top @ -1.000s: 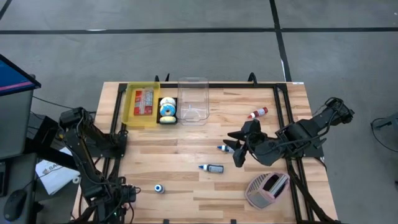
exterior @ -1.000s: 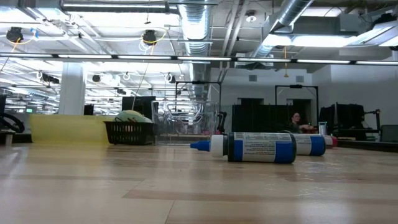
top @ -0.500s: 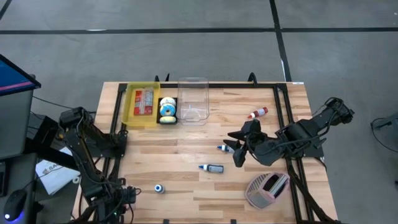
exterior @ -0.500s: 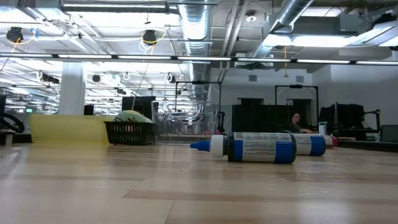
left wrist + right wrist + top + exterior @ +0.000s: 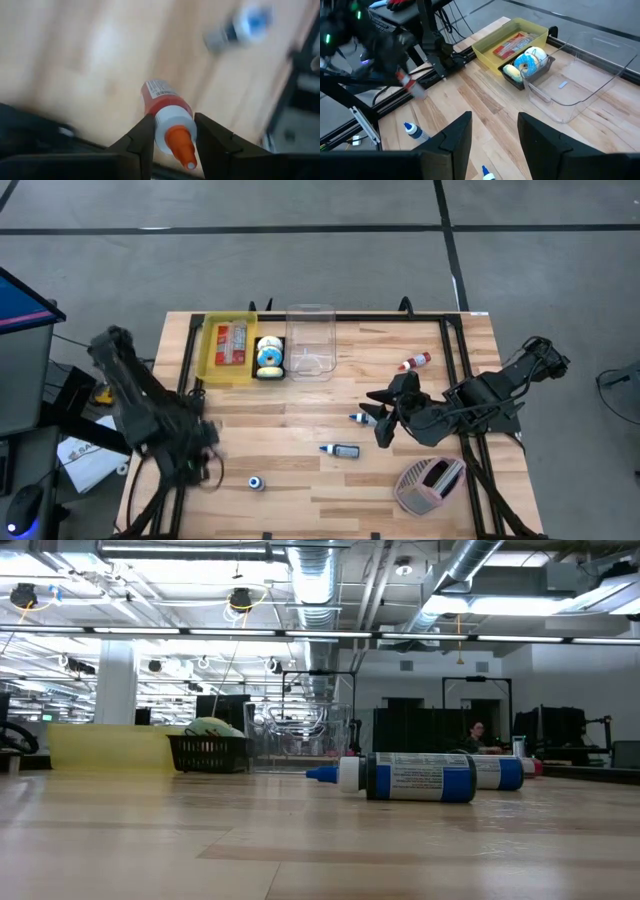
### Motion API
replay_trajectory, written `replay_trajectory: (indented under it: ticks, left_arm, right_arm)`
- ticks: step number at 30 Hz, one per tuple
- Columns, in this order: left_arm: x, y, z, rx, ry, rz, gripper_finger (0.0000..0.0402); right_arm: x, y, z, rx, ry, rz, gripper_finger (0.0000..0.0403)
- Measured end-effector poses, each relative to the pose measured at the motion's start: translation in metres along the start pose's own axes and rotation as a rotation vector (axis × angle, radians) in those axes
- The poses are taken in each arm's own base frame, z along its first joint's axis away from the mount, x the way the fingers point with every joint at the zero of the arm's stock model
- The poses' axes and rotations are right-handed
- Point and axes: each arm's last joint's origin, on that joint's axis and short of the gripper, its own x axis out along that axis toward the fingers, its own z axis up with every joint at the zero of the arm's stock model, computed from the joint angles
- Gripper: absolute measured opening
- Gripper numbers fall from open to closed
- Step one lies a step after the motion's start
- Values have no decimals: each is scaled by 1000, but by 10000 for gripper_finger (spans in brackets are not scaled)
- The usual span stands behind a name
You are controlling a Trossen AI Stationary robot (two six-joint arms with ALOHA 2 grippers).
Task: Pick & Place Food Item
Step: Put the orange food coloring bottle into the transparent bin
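My left gripper [image 5: 173, 118] is shut on a small red bottle [image 5: 161, 98] with a white collar and orange cap. It hovers above the table's near left part [image 5: 203, 465], and the bottle shows blurred in the right wrist view [image 5: 410, 84]. My right gripper [image 5: 493, 142] stands open and empty above the table's right middle [image 5: 385, 427]. A blue-capped bottle [image 5: 256, 482] stands on the wood near my left gripper. My left gripper pinches the red bottle at its white collar [image 5: 170, 120], just below the orange cap [image 5: 181, 146], between its two fingers. The fingers come steeply from above. The cap points back toward the wrist, and the red body hangs below the fingers, clear of the table.
At the far left stand a yellow bin [image 5: 228, 350], a black basket of doughnuts [image 5: 268, 358] and a clear container [image 5: 310, 340]. Two blue bottles [image 5: 342, 450] [image 5: 362, 418] and a red one [image 5: 413, 362] lie mid-table. A pink basket [image 5: 430, 483] sits near right.
My left arm has swung up from the table's near left corner and gone toward the far edge and inward over the wood, in the last half second. My right arm has kept still.
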Motion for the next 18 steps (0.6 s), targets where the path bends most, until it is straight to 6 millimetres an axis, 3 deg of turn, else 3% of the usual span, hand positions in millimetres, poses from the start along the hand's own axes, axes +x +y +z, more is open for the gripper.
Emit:
replay_trajectory:
  ticks: [6, 10, 18]
  left_arm:
    - [-35, 58, 50, -19, -232, 90, 108]
    - [-40, 93, 97, 5, -313, 167, 108]
    - [-45, 168, 188, -34, -560, 96, 108]
  right_arm:
    - [2, -2, 2, 5, -31, -33, 152]
    - [7, -7, 7, 31, -51, -65, 152]
    - [16, -15, 16, 108, -83, -115, 152]
